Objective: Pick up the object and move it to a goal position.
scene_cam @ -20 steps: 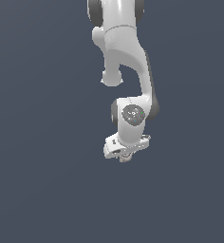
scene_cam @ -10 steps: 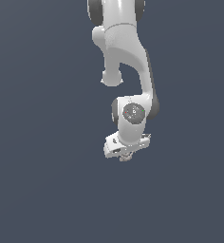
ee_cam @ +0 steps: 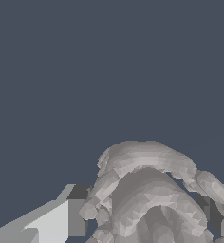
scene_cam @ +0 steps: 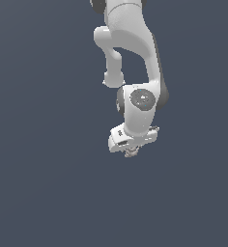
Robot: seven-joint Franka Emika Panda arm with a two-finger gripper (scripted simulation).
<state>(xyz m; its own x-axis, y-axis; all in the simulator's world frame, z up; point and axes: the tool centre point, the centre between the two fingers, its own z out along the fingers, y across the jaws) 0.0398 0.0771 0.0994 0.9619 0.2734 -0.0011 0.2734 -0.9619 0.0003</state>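
The object (ee_cam: 152, 194) is a lumpy grey-beige thing with darker creases, filling the space between my two fingers in the wrist view. One light finger (ee_cam: 61, 220) presses on one side of it and a darker finger (ee_cam: 218, 218) on the other. In the exterior view the white arm reaches down from above, and only a small bit of the object (scene_cam: 131, 153) peeks out under the gripper (scene_cam: 133, 150). My gripper is shut on the object and holds it in the air.
A plain dark blue-grey surface (scene_cam: 48, 193) fills the background in both views. Nothing else shows around the arm (scene_cam: 130, 43).
The arm with the held object has shifted slightly upward and toward the exterior view's right. The grip has not changed.
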